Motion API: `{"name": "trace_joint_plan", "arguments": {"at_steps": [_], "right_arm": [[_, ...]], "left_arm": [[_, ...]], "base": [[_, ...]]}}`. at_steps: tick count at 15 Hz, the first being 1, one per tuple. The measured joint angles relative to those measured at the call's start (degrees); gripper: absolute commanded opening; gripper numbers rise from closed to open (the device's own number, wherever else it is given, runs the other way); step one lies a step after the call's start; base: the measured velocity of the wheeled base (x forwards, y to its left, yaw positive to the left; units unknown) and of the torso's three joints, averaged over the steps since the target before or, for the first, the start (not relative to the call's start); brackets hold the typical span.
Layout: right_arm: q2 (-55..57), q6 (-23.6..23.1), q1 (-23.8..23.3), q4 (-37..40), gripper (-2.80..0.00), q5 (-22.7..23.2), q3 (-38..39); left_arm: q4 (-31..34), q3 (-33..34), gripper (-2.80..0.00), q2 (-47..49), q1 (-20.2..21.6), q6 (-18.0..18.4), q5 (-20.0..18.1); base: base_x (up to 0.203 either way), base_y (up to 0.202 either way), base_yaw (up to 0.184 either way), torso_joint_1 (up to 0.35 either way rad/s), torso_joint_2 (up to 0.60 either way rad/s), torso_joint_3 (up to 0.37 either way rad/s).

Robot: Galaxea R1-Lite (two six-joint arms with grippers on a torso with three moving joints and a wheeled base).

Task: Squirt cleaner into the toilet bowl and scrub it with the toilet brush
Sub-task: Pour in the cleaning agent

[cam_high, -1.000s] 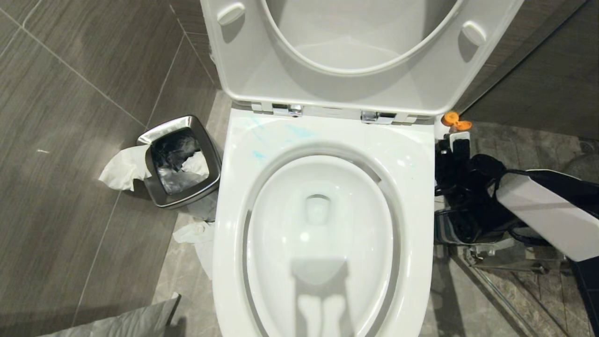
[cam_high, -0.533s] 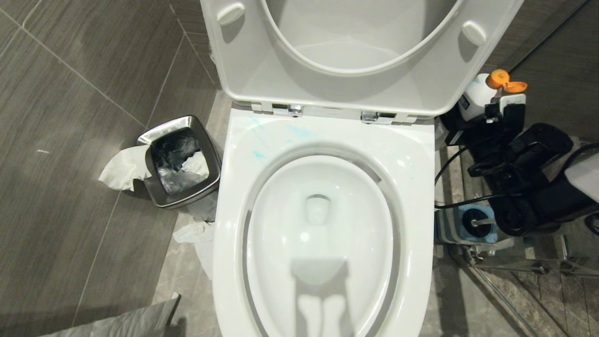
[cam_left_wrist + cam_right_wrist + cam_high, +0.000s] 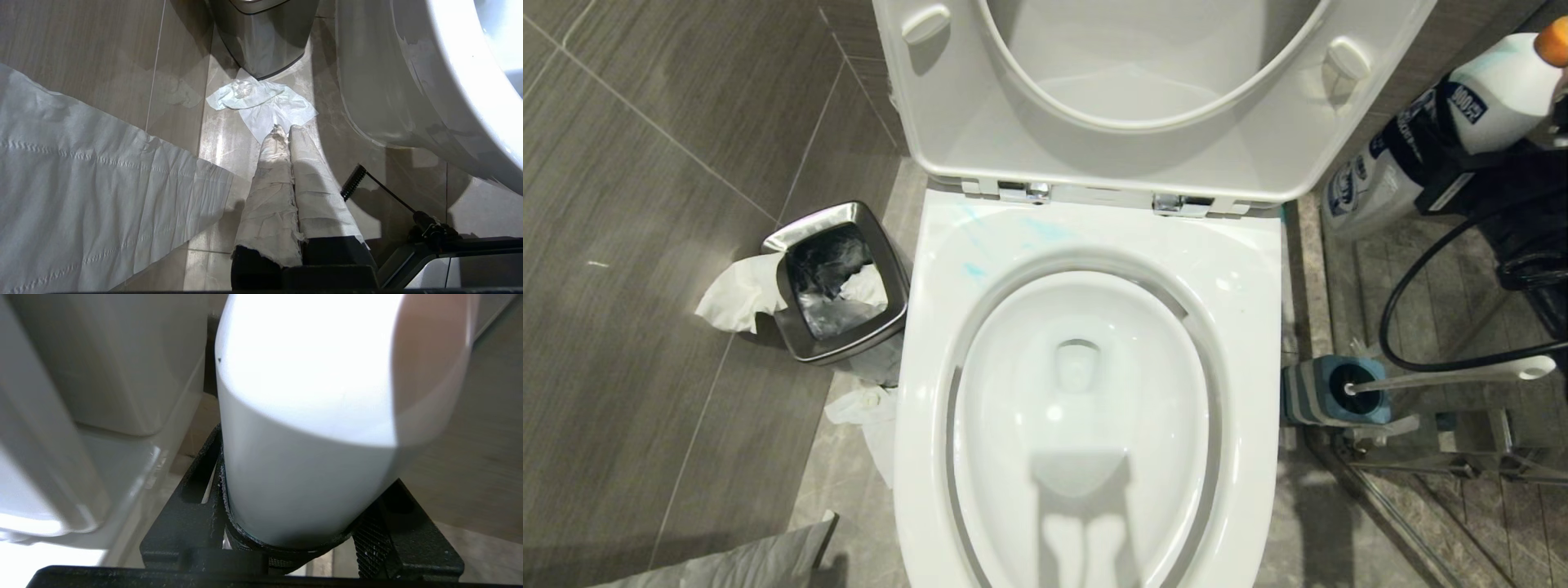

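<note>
The toilet bowl (image 3: 1258, 327) fills the middle of the head view, its seat and lid raised. Faint turquoise smears of cleaner (image 3: 972, 269) mark the back left of its rim. The toilet brush (image 3: 1445, 377) leans in its grey, blue-topped holder (image 3: 1331, 392) on the floor right of the bowl. High at the far right, my right gripper (image 3: 1462, 184) (image 3: 302, 490) is shut on a white bottle (image 3: 1503, 90) (image 3: 310, 416) with an orange cap (image 3: 1553, 41). My left gripper (image 3: 286, 130), its fingers wrapped in white, hangs shut and empty low beside the bowl's outer wall (image 3: 388, 81).
A square steel waste bin (image 3: 837, 282) stands left of the toilet, with crumpled tissues (image 3: 739, 290) on the floor around it. A long paper strip (image 3: 81, 183) lies near the left gripper. A black cable (image 3: 1405, 327) loops above the brush. A glass partition frame (image 3: 1421, 465) runs along the right.
My right arm has lifted the bottle up from beside the bowl toward the upper right, uncovering the brush and its holder. The left arm has stayed still.
</note>
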Motion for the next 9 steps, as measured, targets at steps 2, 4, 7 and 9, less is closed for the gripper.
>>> {"name": "trace_joint_plan", "arguments": {"at_steps": [2, 4, 7, 9], "right_arm": [[-6.62, 0.06, -0.04, 5.36, -2.80, -1.19, 1.97], [-13.14, 0.17, -0.04, 11.85, -2.80, -2.87, 3.19], [-22.45, 1.55, -0.04, 25.52, -2.80, -3.57, 3.26], [-26.71, 1.99, -0.04, 30.34, -2.80, -3.70, 3.54]], "left_arm": [[0.00, 0.00, -2.80, 0.00, 0.00, -0.02, -0.01], [0.01, 0.00, -2.80, 0.00, 0.00, 0.00, 0.00], [0.02, 0.00, -2.80, 0.00, 0.00, 0.00, -0.01], [0.00, 0.00, -2.80, 0.00, 0.00, 0.02, 0.00]], "base": [[0.000, 0.000, 0.000, 0.000, 0.00, 0.000], [0.000, 0.000, 0.000, 0.000, 0.00, 0.000], [0.000, 0.000, 0.000, 0.000, 0.00, 0.000], [0.000, 0.000, 0.000, 0.000, 0.00, 0.000]]}}
